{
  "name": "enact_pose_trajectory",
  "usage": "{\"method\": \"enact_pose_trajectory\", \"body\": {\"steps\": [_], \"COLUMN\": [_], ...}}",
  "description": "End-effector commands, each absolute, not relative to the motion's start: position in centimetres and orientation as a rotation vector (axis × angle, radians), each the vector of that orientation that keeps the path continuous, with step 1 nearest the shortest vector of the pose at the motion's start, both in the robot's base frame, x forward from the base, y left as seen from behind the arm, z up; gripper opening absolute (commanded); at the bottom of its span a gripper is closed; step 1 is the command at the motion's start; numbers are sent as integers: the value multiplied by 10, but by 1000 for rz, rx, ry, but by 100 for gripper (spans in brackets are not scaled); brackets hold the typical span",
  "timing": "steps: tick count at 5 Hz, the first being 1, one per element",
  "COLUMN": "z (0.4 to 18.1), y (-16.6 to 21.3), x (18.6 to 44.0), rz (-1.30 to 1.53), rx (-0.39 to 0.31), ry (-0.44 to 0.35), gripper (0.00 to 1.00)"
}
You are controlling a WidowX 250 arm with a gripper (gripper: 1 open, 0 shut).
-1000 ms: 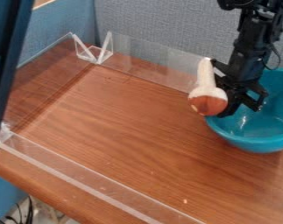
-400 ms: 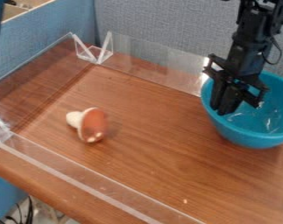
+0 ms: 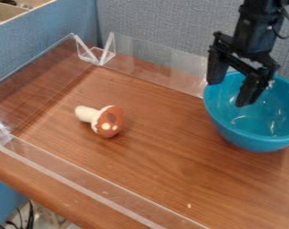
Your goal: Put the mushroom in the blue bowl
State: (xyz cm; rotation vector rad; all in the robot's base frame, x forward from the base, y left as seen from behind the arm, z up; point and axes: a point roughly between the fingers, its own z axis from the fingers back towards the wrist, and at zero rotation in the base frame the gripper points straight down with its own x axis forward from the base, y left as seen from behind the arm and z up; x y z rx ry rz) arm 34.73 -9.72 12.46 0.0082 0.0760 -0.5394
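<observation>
Clear low wall [image 3: 80, 192] rims the wooden table [image 3: 158, 143]; nothing lies between mushroom and bowl. Mushroom [image 3: 101, 120] on its side mid-table, at about 8 o'clock from the gripper [image 3: 243, 82], well apart. Gripper's fingers spread, empty, over the bowl [image 3: 257, 116].

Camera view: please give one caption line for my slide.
Open gripper above the blue bowl; mushroom lies on the table.

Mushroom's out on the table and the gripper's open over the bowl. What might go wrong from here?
1. The mushroom lies on its side, so a top-down pinch may slip off its rounded cap.
2. The gripper hangs open just above the blue bowl; moving sideways too low might clip its rim.
</observation>
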Motion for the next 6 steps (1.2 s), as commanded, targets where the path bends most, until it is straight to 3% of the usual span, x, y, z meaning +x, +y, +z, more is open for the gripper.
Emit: {"method": "enact_pose_trajectory", "body": {"steps": [1, 2, 4, 6], "z": [154, 146, 150, 142], "y": [-77, -69, -63, -31], "x": [339, 336, 328, 305], "rz": [-521, -522, -611, -562], "rx": [13, 9, 4, 10], "ry": [-27, -41, -66, -89], "gripper": [100, 100, 100, 100]}}
